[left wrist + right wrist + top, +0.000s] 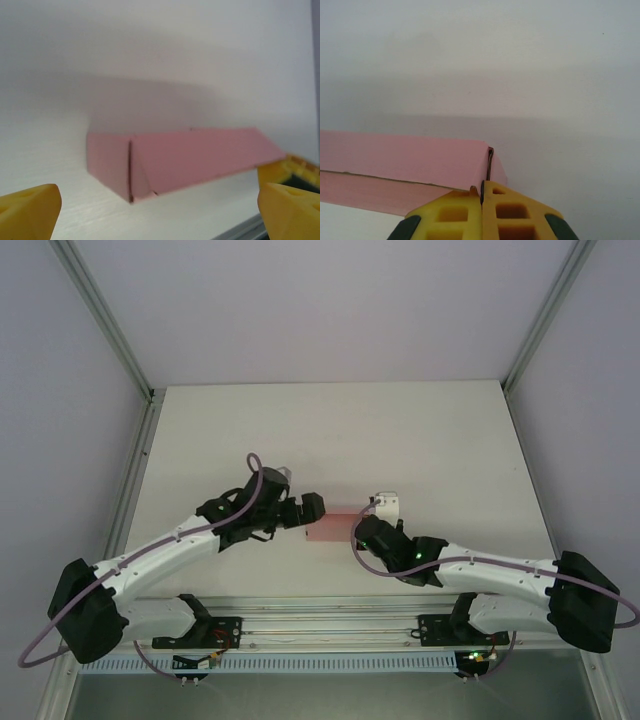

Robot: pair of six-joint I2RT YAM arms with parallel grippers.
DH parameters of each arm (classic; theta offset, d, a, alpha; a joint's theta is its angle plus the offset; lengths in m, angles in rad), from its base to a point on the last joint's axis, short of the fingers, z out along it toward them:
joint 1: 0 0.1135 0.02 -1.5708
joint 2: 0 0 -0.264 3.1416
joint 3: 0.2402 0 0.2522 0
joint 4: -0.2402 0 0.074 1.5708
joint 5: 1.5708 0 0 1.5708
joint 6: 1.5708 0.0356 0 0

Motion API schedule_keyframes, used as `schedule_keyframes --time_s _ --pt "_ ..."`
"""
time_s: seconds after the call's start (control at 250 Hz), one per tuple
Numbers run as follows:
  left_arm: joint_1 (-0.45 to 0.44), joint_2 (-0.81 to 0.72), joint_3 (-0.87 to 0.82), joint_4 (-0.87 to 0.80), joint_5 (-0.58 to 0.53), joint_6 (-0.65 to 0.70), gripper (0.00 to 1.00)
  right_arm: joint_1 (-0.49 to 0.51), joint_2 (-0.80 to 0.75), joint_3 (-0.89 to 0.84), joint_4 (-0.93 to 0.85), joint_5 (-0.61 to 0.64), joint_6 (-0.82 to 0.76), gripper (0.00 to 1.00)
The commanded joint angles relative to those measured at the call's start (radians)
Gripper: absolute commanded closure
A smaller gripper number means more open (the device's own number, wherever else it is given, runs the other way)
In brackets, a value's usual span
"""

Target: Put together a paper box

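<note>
You are looking at bare bench (330, 430) lying wide beyond the box (330, 528); the left gripper (312, 512) and right gripper (358, 530) are blocking its two ends, and walls (60, 390) are closing both sides.

— Entry one, position?
— Paper box (330, 527): held above the table (400, 440), toward its near edge, between my two arms.
— To its left?
— My left gripper (316, 512), at the box's left end. The fingers (30, 207) stand spread, and the box lies just ahead of them.
— To its right?
— My right gripper (356, 529), at the box's right end, fingers (465, 212) pressed together on that end's corner.
— Behind?
— The table runs on to the back wall (330, 310).
</note>
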Motion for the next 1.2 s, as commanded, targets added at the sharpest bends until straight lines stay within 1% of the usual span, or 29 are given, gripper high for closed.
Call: schedule_keyframes --time_s 0.0,0.116,0.18,0.28,0.315,0.375,0.399,0.455,0.523,0.567,0.615,0.675,0.743,0.847,0.918,1.014,1.09,1.194 --pt "0.047 0.017 -0.045 0.129 0.09 -0.087 0.0 0.017 0.037 -0.016 -0.145 -0.09 0.013 1.0" --pt "0.05 0.062 -0.043 0.133 0.109 -0.076 0.01 0.017 0.034 -0.016 -0.147 -0.092 0.013 1.0" --pt "0.05 0.086 -0.064 0.184 0.136 -0.074 0.06 0.018 0.039 -0.015 -0.152 -0.096 0.018 1.0" --pt "0.051 0.108 -0.107 0.257 0.185 -0.087 0.2 0.017 0.043 -0.01 -0.173 -0.095 0.038 1.0" --pt "0.051 0.103 -0.126 0.275 0.194 -0.102 0.22 0.018 0.045 -0.008 -0.181 -0.093 0.046 1.0" --pt "0.049 0.089 -0.171 0.328 0.211 -0.117 0.23 0.018 0.043 -0.007 -0.184 -0.094 0.055 1.0" --pt "0.049 0.081 -0.187 0.34 0.208 -0.127 0.23 0.018 0.042 -0.007 -0.181 -0.095 0.052 1.0" --pt "0.049 0.07 -0.212 0.35 0.199 -0.13 0.28 0.018 0.043 -0.005 -0.178 -0.098 0.05 1.0" --pt "0.049 0.068 -0.215 0.316 0.165 -0.115 0.35 0.018 0.043 -0.002 -0.175 -0.107 0.038 1.0" --pt "0.049 0.073 -0.212 0.295 0.146 -0.109 0.36 0.018 0.038 0.001 -0.18 -0.114 0.034 1.0" --pt "0.049 0.081 -0.216 0.287 0.137 -0.099 0.4 0.018 0.027 0.007 -0.181 -0.131 0.02 0.96" --pt "0.049 0.095 -0.216 0.272 0.131 -0.094 0.42 0.018 0.012 0.032 -0.208 -0.14 0.007 0.91" --pt "0.049 0.112 -0.214 0.261 0.127 -0.088 0.43 0.018 -0.006 0.077 -0.248 -0.157 -0.029 0.79" --pt "0.048 0.131 -0.209 0.251 0.122 -0.074 0.46 0.016 -0.039 0.137 -0.317 -0.165 -0.041 0.68" --pt "0.049 0.134 -0.214 0.249 0.112 -0.074 0.48 0.016 -0.069 0.156 -0.342 -0.164 -0.036 0.53" --pt "0.047 0.134 -0.234 0.282 0.123 -0.082 0.49 0.013 -0.122 0.162 -0.335 -0.17 -0.038 0.42" --pt "0.048 0.136 -0.249 0.298 0.13 -0.083 0.49 0.01 -0.167 0.154 -0.316 -0.157 -0.008 0.27" --pt "0.038 0.132 -0.265 0.302 0.121 -0.077 0.5 -0.016 -0.208 0.117 -0.248 -0.13 0.041 0.21"
